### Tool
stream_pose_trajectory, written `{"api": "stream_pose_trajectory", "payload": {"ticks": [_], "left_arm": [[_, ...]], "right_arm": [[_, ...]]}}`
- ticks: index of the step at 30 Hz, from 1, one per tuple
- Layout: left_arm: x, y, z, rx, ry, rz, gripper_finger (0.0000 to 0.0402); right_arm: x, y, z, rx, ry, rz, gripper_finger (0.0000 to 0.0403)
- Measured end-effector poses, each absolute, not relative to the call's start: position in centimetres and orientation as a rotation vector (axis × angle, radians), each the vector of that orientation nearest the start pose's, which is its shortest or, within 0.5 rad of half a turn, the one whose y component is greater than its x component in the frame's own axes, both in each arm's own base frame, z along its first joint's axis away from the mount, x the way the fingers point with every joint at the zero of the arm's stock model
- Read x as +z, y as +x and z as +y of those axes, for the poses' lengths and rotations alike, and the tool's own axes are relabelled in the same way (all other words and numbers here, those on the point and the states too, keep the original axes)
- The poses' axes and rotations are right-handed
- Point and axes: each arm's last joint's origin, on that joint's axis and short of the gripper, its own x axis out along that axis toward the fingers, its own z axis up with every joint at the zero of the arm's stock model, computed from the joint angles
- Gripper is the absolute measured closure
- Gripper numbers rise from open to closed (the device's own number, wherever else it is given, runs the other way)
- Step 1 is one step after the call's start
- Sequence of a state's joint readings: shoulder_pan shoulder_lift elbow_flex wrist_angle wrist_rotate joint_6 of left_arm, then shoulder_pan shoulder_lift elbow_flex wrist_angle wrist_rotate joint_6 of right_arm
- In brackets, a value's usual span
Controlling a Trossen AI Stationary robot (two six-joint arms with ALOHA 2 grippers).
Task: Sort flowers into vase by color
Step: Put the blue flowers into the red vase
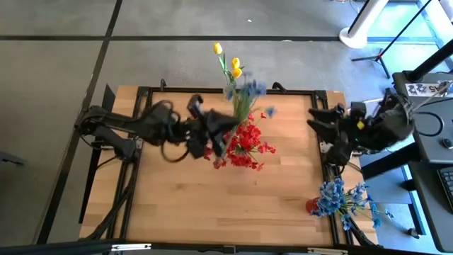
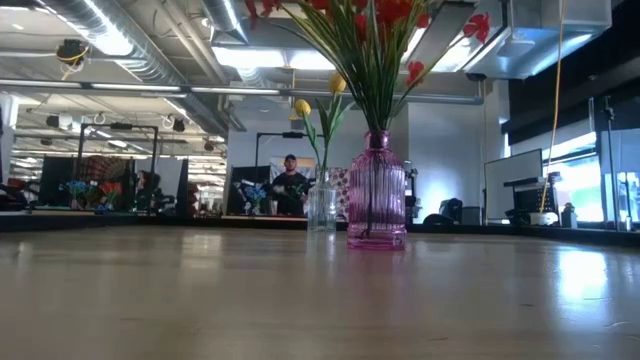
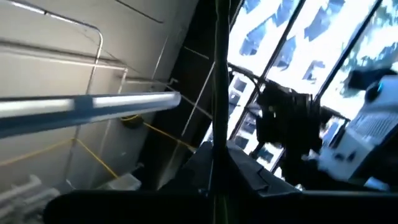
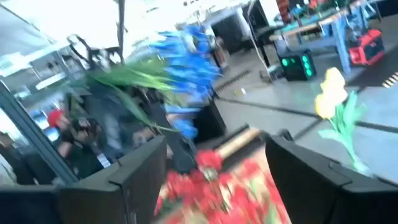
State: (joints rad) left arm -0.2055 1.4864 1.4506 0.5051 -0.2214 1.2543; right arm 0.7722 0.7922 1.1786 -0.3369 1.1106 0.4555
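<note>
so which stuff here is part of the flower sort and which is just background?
Job:
- red flowers in the pink vase
- yellow tulips in the clear vase
- blue flowers in a vase at the table corner
- blue stem over the red bunch
- left hand shut on a stem

Background:
- person behind the table
- keyboard

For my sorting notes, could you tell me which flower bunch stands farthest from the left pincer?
The blue bunch at the table's near right corner; the red and yellow bunches stand by that pincer.

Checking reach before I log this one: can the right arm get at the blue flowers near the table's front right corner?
Probably yes: the right gripper has open, empty jaws, and nothing lies between it and the blue flowers.
</note>
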Motion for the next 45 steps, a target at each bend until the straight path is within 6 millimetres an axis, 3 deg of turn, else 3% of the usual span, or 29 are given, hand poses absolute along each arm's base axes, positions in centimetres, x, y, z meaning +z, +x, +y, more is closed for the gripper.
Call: {"api": "stream_pose_trajectory", "payload": {"ticks": [6, 12, 17, 21, 26, 31, 36, 45], "left_arm": [[44.3, 35.1, -0.5, 0.4, 1.435, -0.245, 0.0386], [42.8, 36.5, 3.6, 0.438, 1.69, -0.163, 0.0387], [42.9, 36.5, 3.9, 0.423, 1.759, -0.191, 0.0387], [42.7, 36.5, 3.9, 0.405, 1.761, -0.177, 0.0387], [41.9, 36.8, 3.9, 0.316, 1.769, -0.129, 0.0387], [42.1, 36.7, 3.6, 0.32, 1.769, -0.145, 0.0387], [42.0, 36.8, 3.6, 0.304, 1.771, -0.149, 0.0387], [41.6, 36.9, 3.9, 0.199, 1.71, -0.21, 0.0361]], "right_arm": [[45.1, 14.2, 4.5, -0.358, 0.451, -0.198, 0.013], [44.4, 18.1, 0.4, -0.339, 0.57, -0.215, 0.013], [44.4, 20.7, -3.5, -0.205, 0.647, -0.269, 0.013], [44.1, 22.8, -5.5, -0.06, 0.693, -0.288, 0.013], [43.8, 25.1, -6.4, 0.096, 0.729, -0.337, 0.013], [43.7, 25.8, -6.5, 0.144, 0.777, -0.359, 0.0135], [43.5, 26.0, -6.6, 0.124, 0.783, -0.345, 0.0191], [43.3, 26.3, -6.6, 0.131, 0.689, -0.335, 0.0375]]}}
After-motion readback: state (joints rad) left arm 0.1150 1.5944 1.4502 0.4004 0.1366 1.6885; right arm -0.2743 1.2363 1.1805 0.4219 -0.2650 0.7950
